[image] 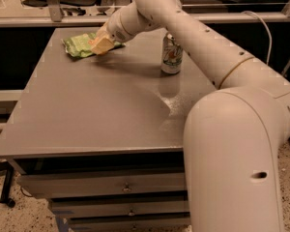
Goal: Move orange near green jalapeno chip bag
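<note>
The green jalapeno chip bag lies flat at the far left of the grey table. My gripper reaches over the table's far side and sits low, right at the bag's right edge, partly covering it. The orange does not show; it may be hidden by the gripper, but I cannot tell.
A green-and-white soda can stands upright at the far right of the table, to the right of the gripper. My large white arm fills the right foreground. Drawers sit under the tabletop. A glass partition runs behind the table.
</note>
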Motion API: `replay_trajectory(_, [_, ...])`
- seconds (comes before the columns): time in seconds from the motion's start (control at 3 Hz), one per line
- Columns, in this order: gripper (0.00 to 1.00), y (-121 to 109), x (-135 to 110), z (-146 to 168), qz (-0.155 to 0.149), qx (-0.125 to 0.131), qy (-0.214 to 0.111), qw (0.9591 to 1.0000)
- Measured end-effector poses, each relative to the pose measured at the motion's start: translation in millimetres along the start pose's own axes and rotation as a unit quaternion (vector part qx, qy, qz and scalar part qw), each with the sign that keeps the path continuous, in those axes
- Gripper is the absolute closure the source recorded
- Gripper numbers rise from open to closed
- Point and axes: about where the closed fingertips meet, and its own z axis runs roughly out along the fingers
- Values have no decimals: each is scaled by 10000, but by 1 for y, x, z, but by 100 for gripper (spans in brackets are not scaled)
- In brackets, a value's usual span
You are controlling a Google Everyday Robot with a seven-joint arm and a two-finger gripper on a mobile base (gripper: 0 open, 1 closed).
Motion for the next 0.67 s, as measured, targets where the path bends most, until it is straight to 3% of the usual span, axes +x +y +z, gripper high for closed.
replay_trajectory(0.67, [13, 3, 8, 4, 67, -36, 30, 10000])
